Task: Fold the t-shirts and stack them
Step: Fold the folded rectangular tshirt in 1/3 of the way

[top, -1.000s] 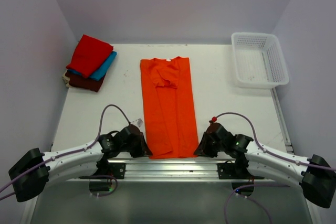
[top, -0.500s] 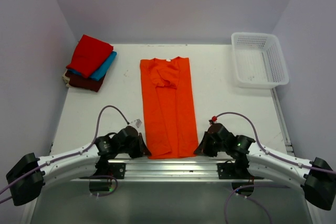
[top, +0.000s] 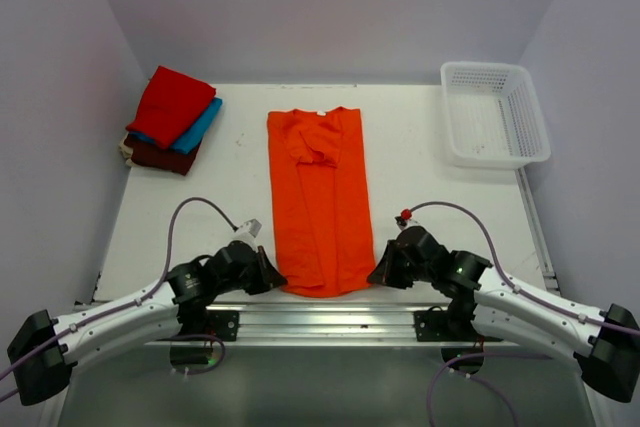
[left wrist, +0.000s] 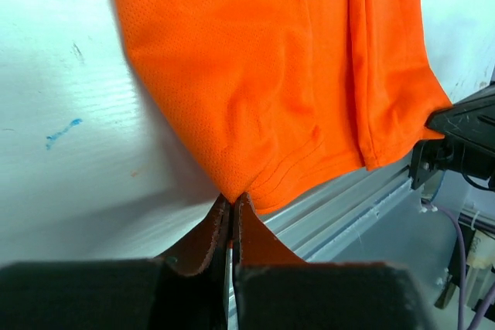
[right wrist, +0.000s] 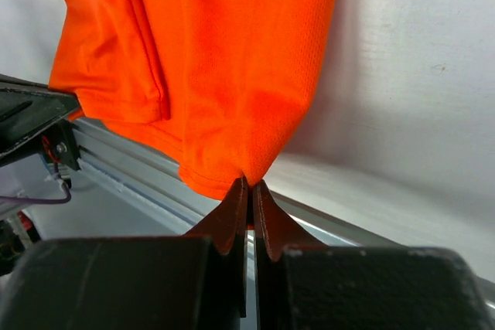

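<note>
The orange t-shirt lies folded lengthwise in a long strip down the middle of the table, neck at the far end. My left gripper is shut on its near left hem corner, seen in the left wrist view. My right gripper is shut on the near right hem corner, seen in the right wrist view. The hem is lifted a little off the table's near edge. The orange cloth fills part of both wrist views. A stack of folded tees sits at the far left: red on top, turquoise-blue, dark maroon.
A white plastic mesh basket stands at the far right corner. The table is white, with a metal rail along its near edge under the hem. Grey walls close in on three sides.
Both grippers have moved up and a little away from me with the hem corners. The shirt's near end has pulled back from the rail and lifted.
</note>
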